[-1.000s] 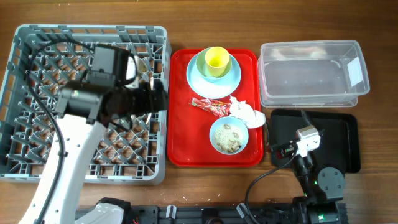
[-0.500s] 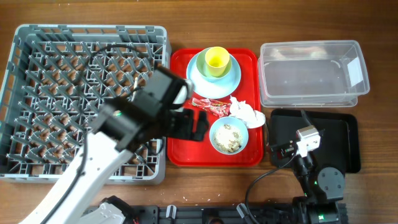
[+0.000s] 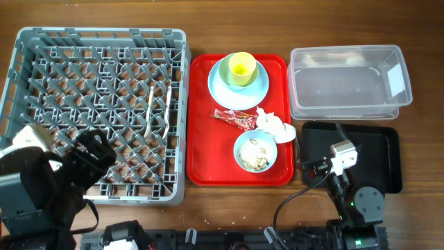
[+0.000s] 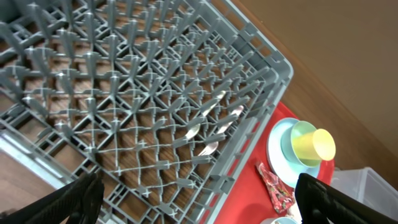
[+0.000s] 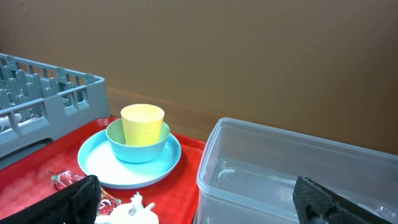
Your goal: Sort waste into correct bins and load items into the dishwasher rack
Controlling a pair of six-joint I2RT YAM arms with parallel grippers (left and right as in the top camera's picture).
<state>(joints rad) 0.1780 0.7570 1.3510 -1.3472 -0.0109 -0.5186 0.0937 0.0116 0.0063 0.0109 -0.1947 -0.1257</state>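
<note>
The left end effector (image 4: pixel 199 186), over the near-left corner of the grey pegged plastic rack (image 3: pixel 104 32), and the right end effector (image 5: pixel 196 190) both stand released, empty. The red crinkled snack wrapper (image 3: pixel 234 119) lies on the flat red tray (image 3: pixel 201 167), long axis left-right, far-left of the nearer right one.

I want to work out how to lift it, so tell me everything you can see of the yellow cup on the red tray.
The cup is yellow-green and looks like smooth, matte plastic. It is round with a plain rim, and no handle shows. It stands upright with its mouth up and looks empty from above. It sits inside a light blue bowl, its rim rising above the bowl's. The bowl rests on a light blue plate at the far end of the red tray. Only the bowl touches the cup.
</note>
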